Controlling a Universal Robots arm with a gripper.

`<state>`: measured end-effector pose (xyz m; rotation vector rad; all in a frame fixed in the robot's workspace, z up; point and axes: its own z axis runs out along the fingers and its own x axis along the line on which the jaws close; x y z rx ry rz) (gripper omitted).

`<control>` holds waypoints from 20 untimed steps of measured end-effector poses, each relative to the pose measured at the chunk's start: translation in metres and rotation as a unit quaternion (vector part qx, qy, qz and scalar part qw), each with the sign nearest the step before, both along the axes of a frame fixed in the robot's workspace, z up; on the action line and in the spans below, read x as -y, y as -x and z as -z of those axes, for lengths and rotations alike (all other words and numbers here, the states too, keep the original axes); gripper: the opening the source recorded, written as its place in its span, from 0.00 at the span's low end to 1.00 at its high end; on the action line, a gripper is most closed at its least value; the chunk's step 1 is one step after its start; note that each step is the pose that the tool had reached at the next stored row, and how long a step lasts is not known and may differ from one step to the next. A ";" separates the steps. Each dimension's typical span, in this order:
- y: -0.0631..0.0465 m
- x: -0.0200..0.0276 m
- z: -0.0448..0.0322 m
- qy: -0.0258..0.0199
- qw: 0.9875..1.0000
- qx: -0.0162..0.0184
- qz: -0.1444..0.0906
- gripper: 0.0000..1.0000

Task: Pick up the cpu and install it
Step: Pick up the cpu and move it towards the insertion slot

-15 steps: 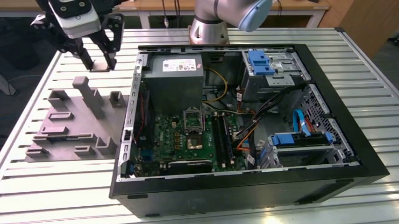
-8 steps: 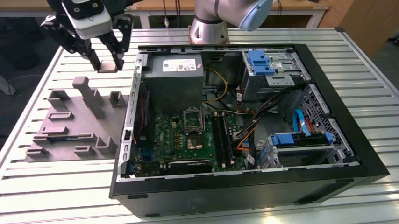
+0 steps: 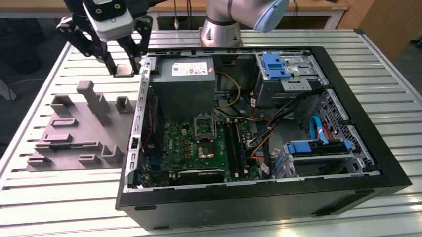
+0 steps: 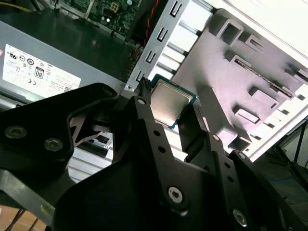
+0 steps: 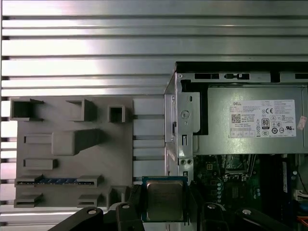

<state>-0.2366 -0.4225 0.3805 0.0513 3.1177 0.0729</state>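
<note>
Since the table (image 3: 59, 207) carries a big open case (image 3: 250, 202) that takes the middle and right of the exterior view, the way down to the board is narrow. On the exterior view's left lies a grey tray (image 3: 72, 133) with moulded pockets. Inside the case, a grey power supply (image 3: 188, 94) sits just above the socket (image 3: 205, 129) in that picture. The pincer (image 3: 122, 68) hangs in the upper left of the exterior view, over the strip between tray and case wall, and it pinches the cpu (image 3: 122, 74) by two opposite edges. In both wrist views the cpu (image 4: 169, 103) (image 5: 164, 199) lies flat between the fingers (image 4: 147, 125). I judge the hold to be thin. A knock against the case wall or the power supply could tilt or drop the cpu, and a tilted cpu could harm the contacts of the socket.
</note>
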 end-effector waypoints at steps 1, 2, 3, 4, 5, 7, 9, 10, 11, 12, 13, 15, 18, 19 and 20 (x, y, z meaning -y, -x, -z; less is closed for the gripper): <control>-0.002 0.0000 0.0001 0.000 1.000 0.000 0.000 0.47; -0.003 0.0000 0.0001 0.000 1.000 0.000 0.000 0.47; -0.003 0.0000 0.0002 0.000 1.000 0.000 0.000 0.47; -0.004 0.0000 0.0002 0.000 1.000 0.000 0.000 0.47; -0.004 0.0000 0.0002 0.000 1.000 0.000 0.000 0.47; -0.004 0.0000 0.0003 0.000 1.000 0.000 0.000 0.47; -0.004 0.0000 0.0003 0.000 1.000 0.000 0.000 0.47; -0.004 0.0000 0.0003 0.000 1.000 0.000 0.000 0.47; -0.004 0.0000 0.0003 0.000 1.000 0.000 0.000 0.47; -0.004 0.0000 0.0003 0.000 1.000 0.000 0.000 0.47; -0.004 0.0000 0.0003 0.000 1.000 0.000 0.000 0.47; -0.005 0.0000 0.0003 0.000 1.000 0.000 0.000 0.47; -0.006 0.0000 0.0003 0.000 1.000 0.000 0.000 0.47; -0.007 0.0000 0.0003 0.000 1.000 0.000 0.000 0.47; -0.010 0.0000 0.0002 0.000 1.000 0.000 0.000 0.47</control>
